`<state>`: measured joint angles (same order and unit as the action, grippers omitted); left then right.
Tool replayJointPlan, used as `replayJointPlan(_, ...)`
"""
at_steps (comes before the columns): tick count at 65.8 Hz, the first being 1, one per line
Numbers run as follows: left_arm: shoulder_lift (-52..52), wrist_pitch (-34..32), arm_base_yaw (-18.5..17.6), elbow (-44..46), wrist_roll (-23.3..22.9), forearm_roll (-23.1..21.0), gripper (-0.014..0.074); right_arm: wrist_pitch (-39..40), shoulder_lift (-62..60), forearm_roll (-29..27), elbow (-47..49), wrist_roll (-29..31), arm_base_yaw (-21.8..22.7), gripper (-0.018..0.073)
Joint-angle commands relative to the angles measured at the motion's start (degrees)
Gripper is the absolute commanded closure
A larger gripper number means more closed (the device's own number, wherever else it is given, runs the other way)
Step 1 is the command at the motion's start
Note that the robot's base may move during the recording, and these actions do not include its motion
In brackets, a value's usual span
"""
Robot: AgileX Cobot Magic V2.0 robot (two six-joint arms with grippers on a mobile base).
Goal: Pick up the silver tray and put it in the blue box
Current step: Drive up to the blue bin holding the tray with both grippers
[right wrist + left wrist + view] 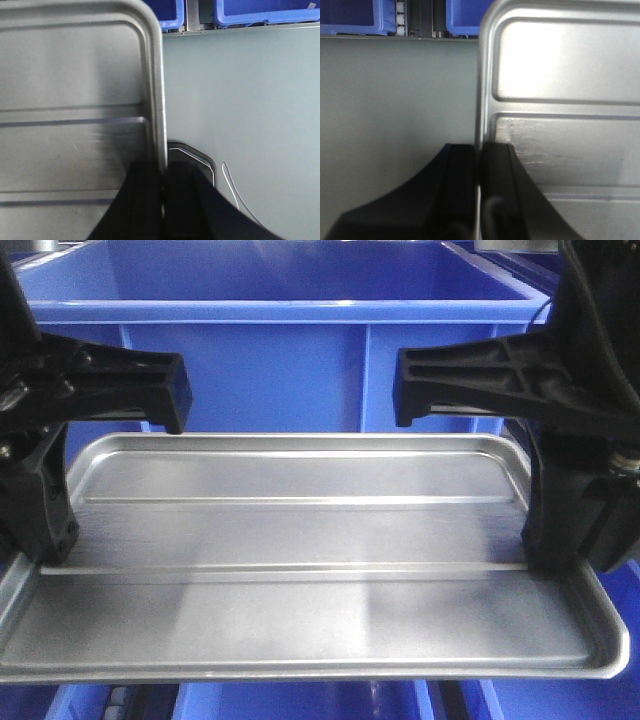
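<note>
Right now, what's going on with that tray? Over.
Both clamped: left gripper, right gripper on tray ends. Tray outside box, not yet in. Nothing seen between them.

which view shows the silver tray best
The exterior front-facing view: nearly the whole silver tray shows, rim and both ridges. The left wrist view shows only the edge in the left gripper; the right wrist view, only the edge in the right gripper.
</note>
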<state>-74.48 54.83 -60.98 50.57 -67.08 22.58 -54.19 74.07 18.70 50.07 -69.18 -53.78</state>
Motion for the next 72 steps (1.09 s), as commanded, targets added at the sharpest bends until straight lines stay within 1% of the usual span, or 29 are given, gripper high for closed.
replayJointPlan(1, 1.9, -2.7, -0.6, 1.5, -0.5, 0.3, 0.061, 3.4, -1.8, 1.5, 1.7, -0.3, -0.1, 0.0503)
replayJointPlan(72, 1.9, -2.7, -0.6, 1.5, -0.5, 0.3, 0.061, 3.4, -1.8, 1.5, 1.7, -0.3, -0.1, 0.0503)
